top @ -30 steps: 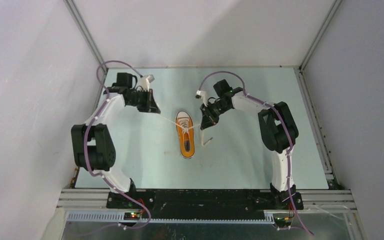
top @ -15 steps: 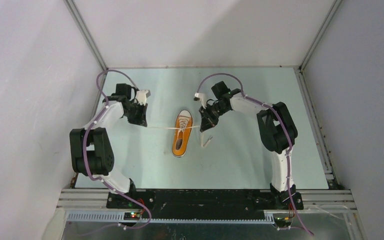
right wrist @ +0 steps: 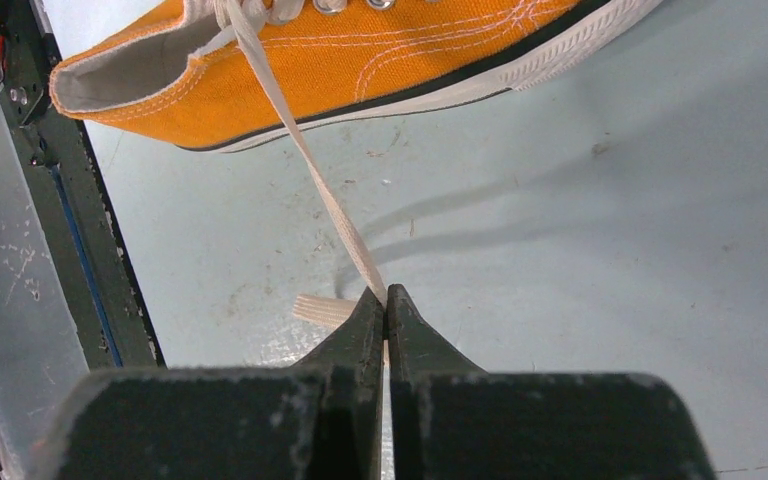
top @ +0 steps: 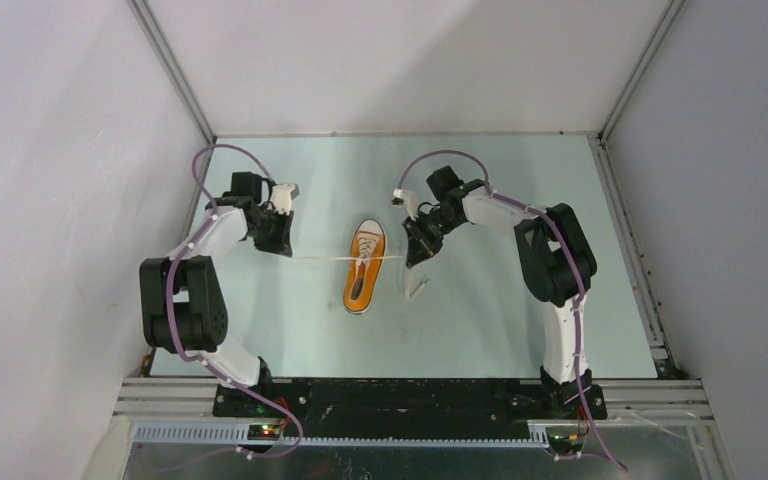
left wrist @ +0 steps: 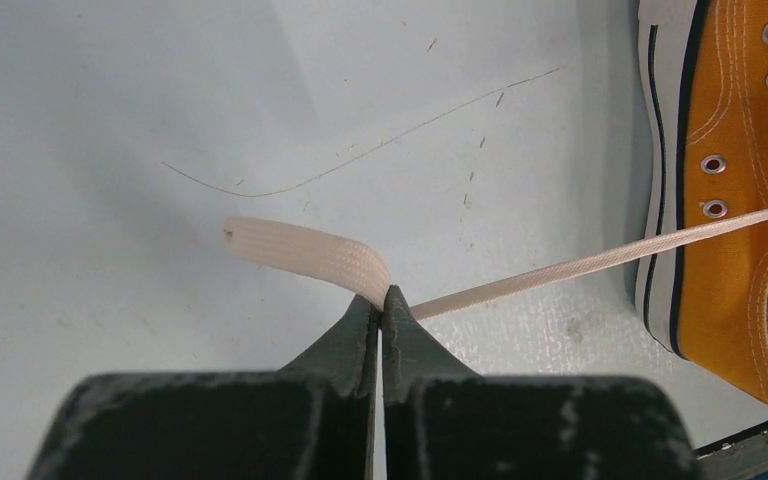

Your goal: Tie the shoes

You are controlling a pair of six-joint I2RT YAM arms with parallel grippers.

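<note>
Left gripper (left wrist: 382,300): jaws closed, pinching the left lace (left wrist: 560,268) just behind its end. A short flat tail sticks out toward upper left in the left wrist view. The rest runs taut to the right, into the eyelets of the sneaker (left wrist: 740,200).

Right gripper (right wrist: 387,298): jaws closed on the right lace (right wrist: 330,205). It runs straight up-left to the sneaker's top eyelets, and a short tail shows just left of the tips.

Top view: both arms bow outward at the elbows, wrists turned in toward frame centre, one gripper on each side of the sneaker. The laces form a near-horizontal line between them. The sneaker sits mid-table (top: 480,320), sole down, toe toward the top of the frame and heel angled slightly lower left.
</note>
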